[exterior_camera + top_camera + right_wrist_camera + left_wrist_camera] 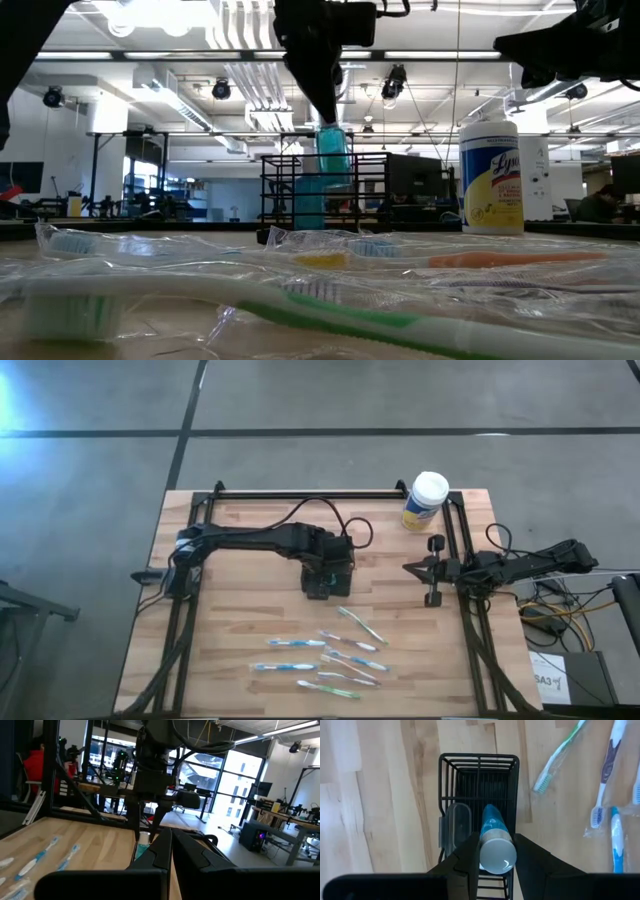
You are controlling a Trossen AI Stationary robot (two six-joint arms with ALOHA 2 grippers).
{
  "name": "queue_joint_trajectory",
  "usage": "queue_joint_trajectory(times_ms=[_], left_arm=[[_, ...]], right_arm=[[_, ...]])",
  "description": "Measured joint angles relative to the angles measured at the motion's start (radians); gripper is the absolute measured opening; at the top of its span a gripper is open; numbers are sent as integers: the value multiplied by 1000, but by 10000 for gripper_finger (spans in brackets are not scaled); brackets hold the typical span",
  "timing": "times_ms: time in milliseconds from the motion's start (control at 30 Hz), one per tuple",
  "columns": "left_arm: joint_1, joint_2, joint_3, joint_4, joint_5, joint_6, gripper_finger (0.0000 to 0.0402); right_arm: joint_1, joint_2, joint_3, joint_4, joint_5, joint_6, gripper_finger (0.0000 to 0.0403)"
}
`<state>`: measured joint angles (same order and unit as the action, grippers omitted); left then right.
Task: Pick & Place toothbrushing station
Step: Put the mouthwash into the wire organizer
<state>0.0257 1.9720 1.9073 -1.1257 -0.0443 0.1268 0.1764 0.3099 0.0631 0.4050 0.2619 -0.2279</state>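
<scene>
The left gripper hangs over the middle of the wooden tabletop, right above the holder box. Its jaws are clamped on a blue tube, a slim translucent cylinder with a round, smooth silver-grey cap facing the wrist camera. The tube points down into the holder box, and in the low view its blue body shows behind the thin black wires. The box is a small rectangular basket of black wire grid, open at the top, and it stands upright on the pale wood planks. A clear plastic piece with rounded corners sits in the box just beside the tube.

The toothbrushes lie flat on the tabletop near the front edge, apart from the box, scattered at different angles. They are slim, with blue, green and pale handles, and each is in a shiny, wrinkled clear wrapper, seen best in the low view.

The right gripper waits at the right side of the tabletop, with its dark jaws pressed together and holding nothing. A yellow canister with a white lid stands at the far right corner, well apart from the box.
</scene>
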Motion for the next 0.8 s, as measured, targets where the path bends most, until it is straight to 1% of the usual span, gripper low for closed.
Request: queue_joint_trajectory(times_ms=[367,600,800], left_arm=[[4,5,-18,38,1,19,98],[5,47,-20,42,0,35,98],[5,49,-29,61,0,39,98]], right_arm=[[-1,0,0,0,0,0,11],[-1,0,0,0,0,0,11],[0,0,0,0,1,0,11]])
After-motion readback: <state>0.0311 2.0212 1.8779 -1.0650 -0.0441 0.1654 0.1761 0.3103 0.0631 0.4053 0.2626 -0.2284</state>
